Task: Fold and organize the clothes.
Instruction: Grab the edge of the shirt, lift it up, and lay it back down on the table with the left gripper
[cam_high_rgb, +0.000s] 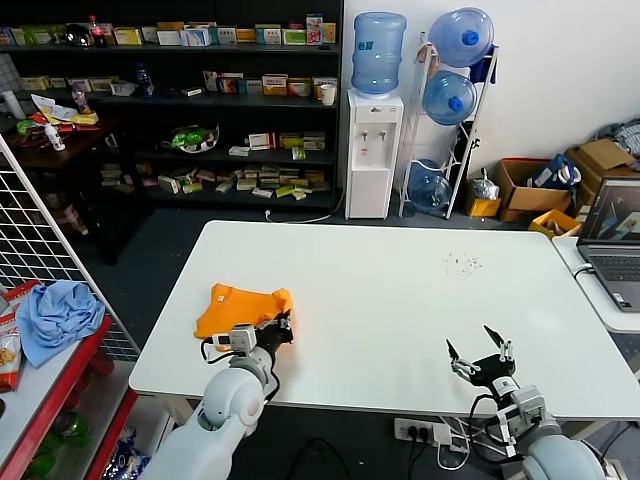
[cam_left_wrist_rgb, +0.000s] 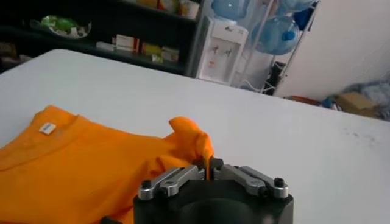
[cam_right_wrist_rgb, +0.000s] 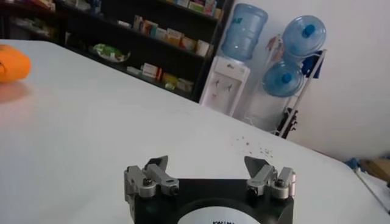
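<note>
Since the left gripper is only pinching a thin bunched corner of the orange T-shirt near the table's near-left edge, it could easily slip free, while the right gripper sits spread wide, idle near-right.

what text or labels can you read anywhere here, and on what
None can be read.
Orange T-shirt, pinched by the left gripper: a small white neck tag, blank or too small.
Right gripper: print on its housing, cut off.
Shelf boxes and water bottles: labels too small.
</note>
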